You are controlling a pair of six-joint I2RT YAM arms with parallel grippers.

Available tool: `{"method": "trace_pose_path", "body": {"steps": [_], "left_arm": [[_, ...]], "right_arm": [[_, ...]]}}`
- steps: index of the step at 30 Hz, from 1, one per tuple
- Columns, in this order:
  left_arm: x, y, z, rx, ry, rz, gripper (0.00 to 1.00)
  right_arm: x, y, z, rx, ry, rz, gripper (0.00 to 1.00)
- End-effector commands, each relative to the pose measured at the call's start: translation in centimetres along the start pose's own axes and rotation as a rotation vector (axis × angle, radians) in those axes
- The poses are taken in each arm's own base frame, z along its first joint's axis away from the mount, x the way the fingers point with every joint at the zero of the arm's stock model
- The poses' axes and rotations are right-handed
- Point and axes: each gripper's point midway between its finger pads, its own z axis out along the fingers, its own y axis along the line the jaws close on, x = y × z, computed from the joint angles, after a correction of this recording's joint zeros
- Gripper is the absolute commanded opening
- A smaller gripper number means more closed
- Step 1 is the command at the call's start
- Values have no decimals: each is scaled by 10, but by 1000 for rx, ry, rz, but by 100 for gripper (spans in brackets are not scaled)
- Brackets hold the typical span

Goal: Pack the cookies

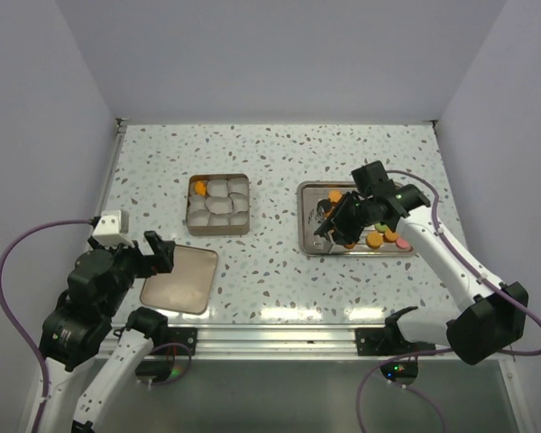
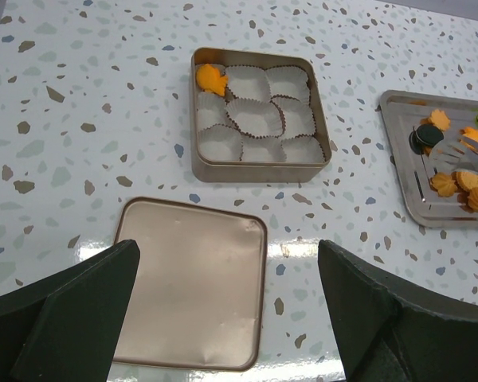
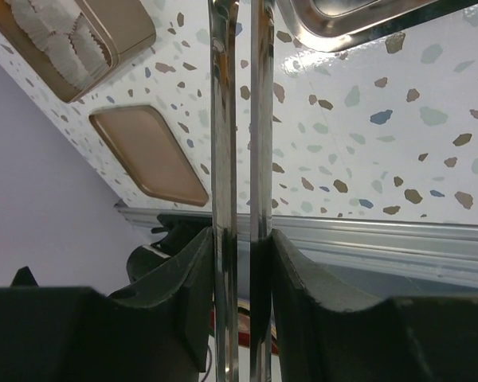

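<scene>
Cookies (image 2: 460, 182) lying flat on steel tray (image 2: 404, 177), right hand (image 3: 240, 256) pinching metal tongs (image 3: 223, 119), left hand (image 1: 160, 251) spread wide

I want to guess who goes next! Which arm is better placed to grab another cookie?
Right. The right tool grips the tongs over the tray of cookies. The left tool hangs open by the lid, far from them.

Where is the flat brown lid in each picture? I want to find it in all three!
Top external: the lid lies at the lower left, nearer the arms than the tin.
Left wrist: the lid fills the bottom middle, just below the tin.
Right wrist: the lid is left of centre, left of the tongs.
Shared landmark: the square tin, beside the lid in every view.
</scene>
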Motion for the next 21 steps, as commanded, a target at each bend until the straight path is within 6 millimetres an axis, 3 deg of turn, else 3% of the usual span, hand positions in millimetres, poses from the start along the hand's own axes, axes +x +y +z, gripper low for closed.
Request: {"method": "trace_pose_path", "body": {"steps": [1,5,8,12,17,19,20,21], "left_arm": [[-11,-7,4,15,0,2,100],[-6,-30,22,94,115,35,100],[-15,-48,38,144,149,38,100],[-52,-87,44,279,126,-15,100],[-72,-153,50,519,225,-285,100],[-91,-177,45,637,207,-401,100],[-92,-181,48,657,206,-433,100],[-106,-188,46,704,151,-456,100]], "right_arm": [[9,10,-5,-58,56,-9,34],[9,37,-16,-164,66,-33,34],[8,59,-26,-242,72,-41,34],[11,90,-38,-381,91,15,33],[10,139,-62,-618,99,33,33],[9,151,-73,-669,102,46,33],[7,162,-83,-725,92,31,33],[8,168,-90,-752,104,50,33]]}}
